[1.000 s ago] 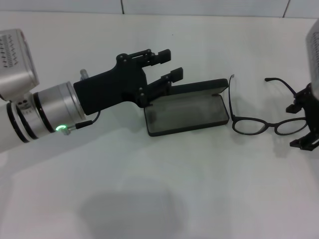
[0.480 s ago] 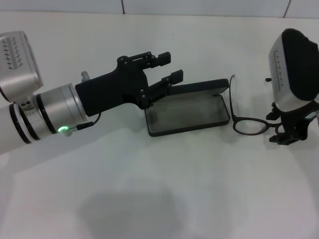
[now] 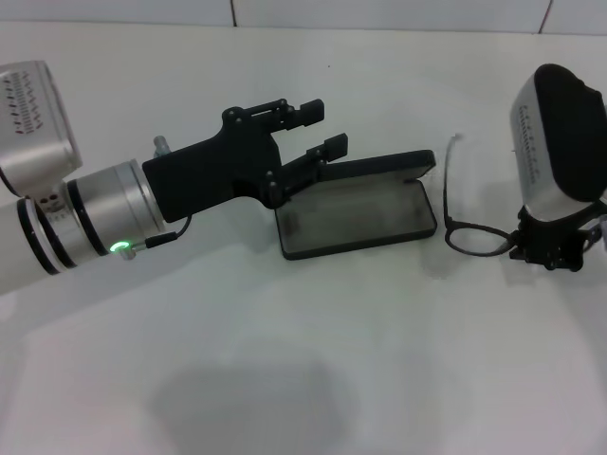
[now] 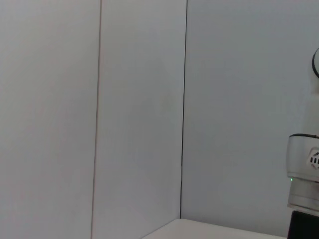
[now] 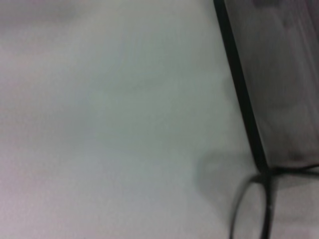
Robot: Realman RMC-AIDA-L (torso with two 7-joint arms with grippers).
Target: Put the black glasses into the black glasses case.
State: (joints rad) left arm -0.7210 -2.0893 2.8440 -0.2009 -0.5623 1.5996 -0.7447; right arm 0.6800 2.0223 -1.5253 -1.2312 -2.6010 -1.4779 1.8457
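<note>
Black glasses: light, thin wire, fragile lenses; take at bridge. Right gripper over frame, fingers closing. Left gripper spread, hovers over black glasses case.

1. Head view looks forward and down from above onto the white table, taking in both arms, the black glasses case and the black glasses.
2. Left wrist view faces away from the table toward pale wall panels — only a table edge shows.
3. Right wrist view sits very close to the table — sharing the case's corner and a lens rim with the head view.
</note>
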